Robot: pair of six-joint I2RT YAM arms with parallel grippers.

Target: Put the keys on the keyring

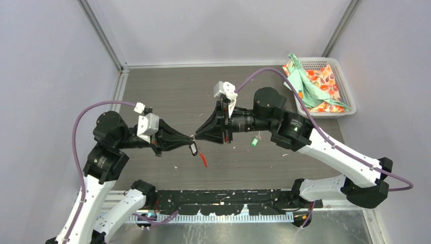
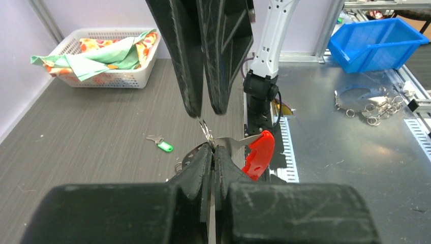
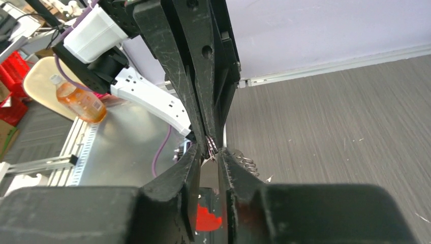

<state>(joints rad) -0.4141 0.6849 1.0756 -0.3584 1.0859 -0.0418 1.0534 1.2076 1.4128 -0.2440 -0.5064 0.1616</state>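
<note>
Left arm (image 1: 109, 137) and right arm (image 1: 284, 124) stretch inward, jaws meeting at the keyring (image 2: 258, 152).

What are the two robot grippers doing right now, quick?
Left gripper: closed, pinching the grey metal keyring with the red plastic tab.
Right gripper: slightly open at the same ring, with no clear grip on it.

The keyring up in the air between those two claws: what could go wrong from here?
The left gripper pinches the keyring only by its tips, so it might slip and fall. The right gripper, jaws parted, sits tip to tip with it; a nudge could jar the ring loose.
</note>
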